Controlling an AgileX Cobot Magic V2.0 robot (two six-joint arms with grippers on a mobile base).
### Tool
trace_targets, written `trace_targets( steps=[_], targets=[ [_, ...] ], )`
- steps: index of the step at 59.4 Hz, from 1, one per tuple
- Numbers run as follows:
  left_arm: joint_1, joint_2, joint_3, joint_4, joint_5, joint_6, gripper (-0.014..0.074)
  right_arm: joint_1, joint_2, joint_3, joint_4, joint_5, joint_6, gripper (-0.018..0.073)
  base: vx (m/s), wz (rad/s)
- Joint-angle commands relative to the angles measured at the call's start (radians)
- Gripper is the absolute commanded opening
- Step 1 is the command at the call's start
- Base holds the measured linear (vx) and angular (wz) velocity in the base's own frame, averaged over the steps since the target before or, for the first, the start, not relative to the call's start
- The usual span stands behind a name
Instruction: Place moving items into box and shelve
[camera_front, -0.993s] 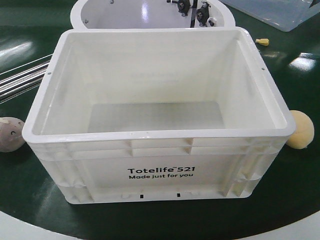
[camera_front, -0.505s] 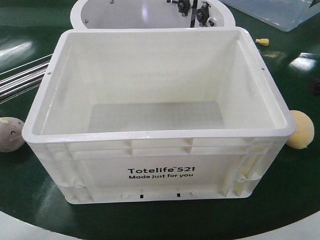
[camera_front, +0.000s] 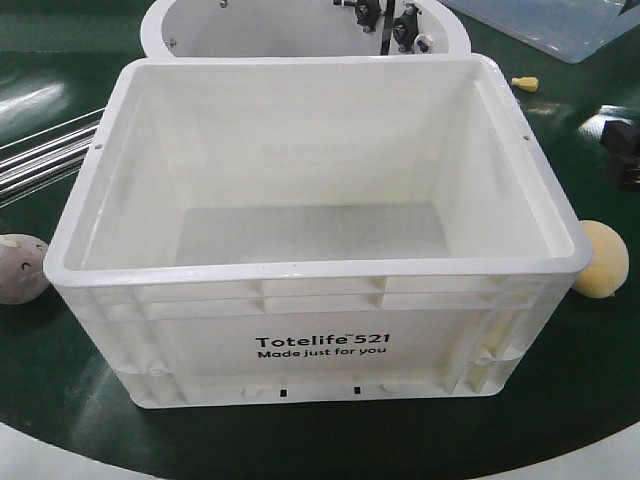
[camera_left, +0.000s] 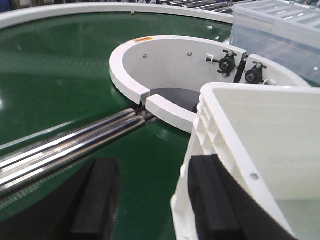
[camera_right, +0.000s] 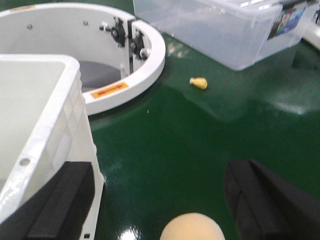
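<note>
R jaws hanging wide apart, gripping nothing; yellow ball (camera_right: 192, 229) lying btwn them, close under cam, beside box (camera_right: 65, 130) wall. R arm nearer. L jaws likewise spread, empty.

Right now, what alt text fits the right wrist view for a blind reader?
The open black right gripper hovers above a pale yellow round ball on the green surface, beside the white plastic box; a small yellow piece lies beyond.
</note>
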Motion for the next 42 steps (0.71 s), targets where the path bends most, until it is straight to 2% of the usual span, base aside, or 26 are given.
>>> trace_targets(
  steps=[1, 3, 7, 12, 17, 23, 31, 42],
  targets=[
    [0.006, 0.000, -0.064, -0.007, -0.018, -0.091, 0.0450, -0.038, 0.007, -0.093, 0.001, 0.004, 0.029, 0.0563, 0.00, 0.00],
    [0.016, 0.005, -0.088, -0.004, 0.024, -0.117, 0.0450, -0.061, 0.019, -0.131, 0.001, 0.040, 0.040, 0.0554, 0.00, 0.00],
    [0.041, 0.023, -0.154, 0.007, 0.091, -0.119, 0.0450, -0.117, 0.055, -0.229, 0.000, 0.112, 0.040, 0.0542, 0.00, 0.00],
    [0.077, 0.071, -0.267, 0.077, 0.184, -0.117, 0.0450, -0.173, 0.131, -0.363, -0.001, 0.221, 0.008, 0.0540, 0.00, 0.00],
    [0.107, 0.145, -0.362, 0.153, 0.275, -0.120, 0.0450, -0.210, 0.220, -0.467, 0.000, 0.353, -0.016, 0.0540, 0.00, 0.00],
    [0.128, 0.227, -0.426, 0.156, 0.328, -0.136, 0.0450, -0.224, 0.327, -0.531, -0.001, 0.457, -0.023, 0.0540, 0.00, 0.00],
    [0.131, 0.266, -0.439, 0.147, 0.331, -0.149, 0.0450, -0.223, 0.384, -0.536, 0.023, 0.496, -0.031, 0.0540, 0.00, 0.00],
    [0.131, 0.277, -0.437, 0.151, 0.363, -0.149, 0.0451, -0.223, 0.389, -0.536, 0.028, 0.475, -0.057, 0.0540, 0.00, 0.00]
  ],
)
